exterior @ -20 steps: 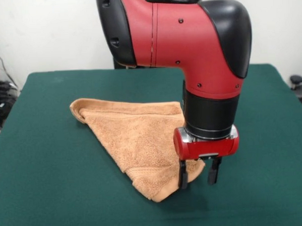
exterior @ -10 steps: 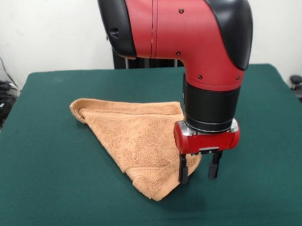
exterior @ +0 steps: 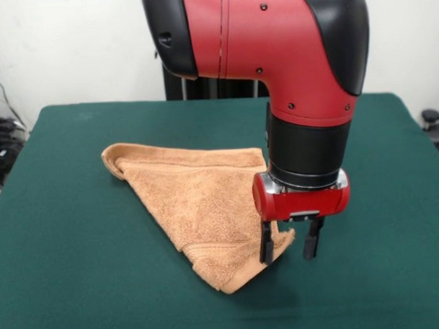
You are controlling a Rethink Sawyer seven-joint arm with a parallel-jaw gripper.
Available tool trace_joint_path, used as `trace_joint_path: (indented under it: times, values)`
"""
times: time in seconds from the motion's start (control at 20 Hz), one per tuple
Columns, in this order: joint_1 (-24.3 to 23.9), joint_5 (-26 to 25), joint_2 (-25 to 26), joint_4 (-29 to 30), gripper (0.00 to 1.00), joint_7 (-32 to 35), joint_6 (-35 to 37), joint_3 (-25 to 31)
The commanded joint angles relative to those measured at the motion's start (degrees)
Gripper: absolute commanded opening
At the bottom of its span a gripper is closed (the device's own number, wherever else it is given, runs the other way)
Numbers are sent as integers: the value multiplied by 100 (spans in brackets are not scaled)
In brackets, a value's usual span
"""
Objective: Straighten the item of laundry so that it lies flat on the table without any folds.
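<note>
White wall behind; dark green table point(exterior: 79, 285) fills the foreground. Red and black arm point(exterior: 273, 54) descends over its centre. Orange-tan towel point(exterior: 199, 201), folded into a rough triangle, lies mid-table, one corner curled. Gripper point(exterior: 288, 243): jaws apart, holding nothing, one finger point(exterior: 266, 246) over the towel's right edge.

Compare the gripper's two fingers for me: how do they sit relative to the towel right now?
On the gripper, the picture-left finger stands over the towel, at its right edge; the picture-right finger stands over bare green table, clear of the cloth. The left tip reaches slightly lower in the picture. Both are black, point downward, and stand apart, so the jaws are open around the edge.
</note>
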Motion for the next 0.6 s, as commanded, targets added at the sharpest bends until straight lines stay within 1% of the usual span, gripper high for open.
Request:
trace_joint_path:
  times: [0.05,0.6]
  values:
    - [159,-17,48,675,100,606,221,318]
    - [102,-45,25,714,100,512,245,329]
